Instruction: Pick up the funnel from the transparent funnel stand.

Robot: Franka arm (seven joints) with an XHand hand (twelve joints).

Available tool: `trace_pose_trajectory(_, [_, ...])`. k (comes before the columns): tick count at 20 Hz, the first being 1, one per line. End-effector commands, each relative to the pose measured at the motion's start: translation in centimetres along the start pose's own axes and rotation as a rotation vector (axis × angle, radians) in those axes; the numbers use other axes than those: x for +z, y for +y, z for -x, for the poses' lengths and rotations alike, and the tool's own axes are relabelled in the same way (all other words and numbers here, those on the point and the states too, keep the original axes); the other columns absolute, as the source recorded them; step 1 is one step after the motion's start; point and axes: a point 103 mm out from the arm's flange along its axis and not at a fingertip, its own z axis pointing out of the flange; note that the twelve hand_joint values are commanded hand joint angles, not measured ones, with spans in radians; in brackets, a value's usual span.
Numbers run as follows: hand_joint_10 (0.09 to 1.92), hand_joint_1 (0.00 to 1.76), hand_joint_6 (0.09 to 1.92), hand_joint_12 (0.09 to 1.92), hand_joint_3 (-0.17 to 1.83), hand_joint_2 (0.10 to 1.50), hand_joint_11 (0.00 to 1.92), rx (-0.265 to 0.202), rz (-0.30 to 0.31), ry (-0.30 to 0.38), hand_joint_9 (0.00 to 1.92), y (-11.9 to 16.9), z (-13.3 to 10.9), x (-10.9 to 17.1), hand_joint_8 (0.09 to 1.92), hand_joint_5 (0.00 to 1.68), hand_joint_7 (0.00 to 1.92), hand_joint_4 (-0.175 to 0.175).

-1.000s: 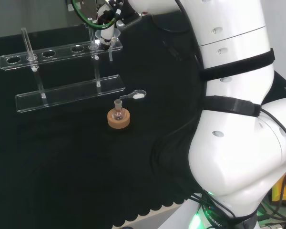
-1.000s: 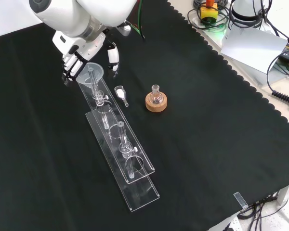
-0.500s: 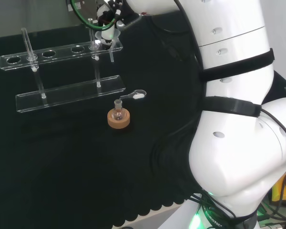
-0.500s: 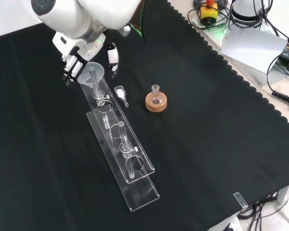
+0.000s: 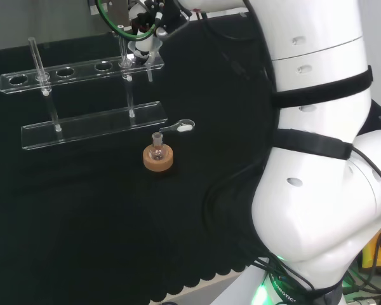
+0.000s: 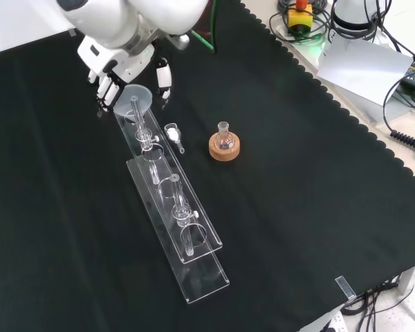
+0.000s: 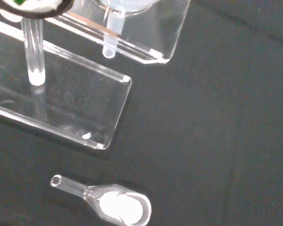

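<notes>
Front view: the white arm link (image 6: 124, 17) is seen at the top, and below it the transparent funnel stand (image 6: 167, 200) is laid lengthwise down the black cloth (image 6: 297, 173). At the stand's upper end the hand (image 6: 111, 79) is curled round the funnel (image 6: 135, 99), whose stem is seated in the end hole. A small flask (image 6: 224, 138) on a cork ring (image 6: 225, 148) is seen to the right, and a glass scoop (image 6: 173, 133) lies between it and the stand

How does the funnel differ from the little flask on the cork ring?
The funnel sits in the clear stand's end hole, off the cloth, with the hand around it; the flask rests on a cork ring on the cloth, untouched. The funnel has a wide open mouth; the flask has a narrow neck. The flask is clear; the funnel is cloudy.
</notes>
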Motion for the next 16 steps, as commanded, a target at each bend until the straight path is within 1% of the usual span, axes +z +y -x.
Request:
trace_pose_trajectory(1, [0.51,0.80,0.12,1.42,0.59,0.71,0.49,0.037,0.109,-0.062,0.85,-2.2,1.2,-3.6,0.64,0.67,0.49,-0.019])
trace_pose_trajectory(6, [0.49,0.80,0.14,1.40,0.60,0.71,0.50,0.059,0.119,-0.044,0.86,-4.5,1.8,-5.4,0.63,0.68,0.50,-0.018])
trace_pose_trajectory(9, [0.46,0.80,0.21,1.39,0.61,0.70,0.50,0.074,0.134,-0.028,0.88,-6.3,2.2,-6.1,0.62,0.65,0.50,-0.018])
trace_pose_trajectory(12, [0.44,0.80,0.29,1.39,0.61,0.70,0.50,0.090,0.145,-0.024,0.89,-8.6,2.5,-6.6,0.62,0.62,0.50,-0.018])
trace_pose_trajectory(16, [0.44,0.80,0.36,1.39,0.61,0.70,0.50,0.110,0.164,-0.013,0.89,-11.6,2.5,-6.7,0.62,0.59,0.50,-0.019])
